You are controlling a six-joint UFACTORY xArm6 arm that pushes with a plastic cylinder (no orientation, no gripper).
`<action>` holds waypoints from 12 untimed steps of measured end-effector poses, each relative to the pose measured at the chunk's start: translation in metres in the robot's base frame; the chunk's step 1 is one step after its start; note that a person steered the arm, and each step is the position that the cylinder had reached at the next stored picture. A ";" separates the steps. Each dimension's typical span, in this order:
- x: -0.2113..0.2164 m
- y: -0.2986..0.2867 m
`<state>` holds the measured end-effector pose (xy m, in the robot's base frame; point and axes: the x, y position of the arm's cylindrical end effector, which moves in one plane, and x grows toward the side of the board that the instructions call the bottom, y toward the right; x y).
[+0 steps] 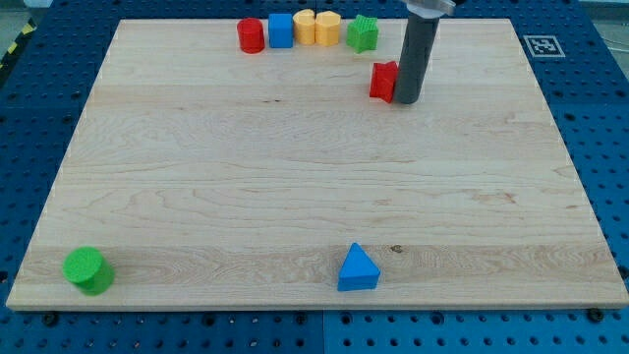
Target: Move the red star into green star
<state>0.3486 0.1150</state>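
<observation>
Nearest the camera, along the view's bottom edge of the pale wooden board [295, 197], sit a blue triangular block [358, 268] just right of centre and a green round block [87, 269] in the left corner. The board is the largest thing in view, lying on a blue perforated table [600, 147] with a black-and-white marker tag [543, 45] off its top right corner. The straight dark rod [413, 54] comes down from the view's top, its upper part cut off by the frame; there is no pincer, only the tip [406, 100], which rests against the right side of the red star block [384, 80], part of which it hides. Just up and left of that, apart from it, stands the green star block [363, 33], ending a top-edge row of a red cylinder [251, 35], a blue cube [281, 29] and two touching yellow blocks [315, 27] whose shapes are hard to make out.
</observation>
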 end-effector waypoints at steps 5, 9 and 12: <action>0.003 -0.010; -0.022 -0.020; -0.006 -0.035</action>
<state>0.3422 0.0805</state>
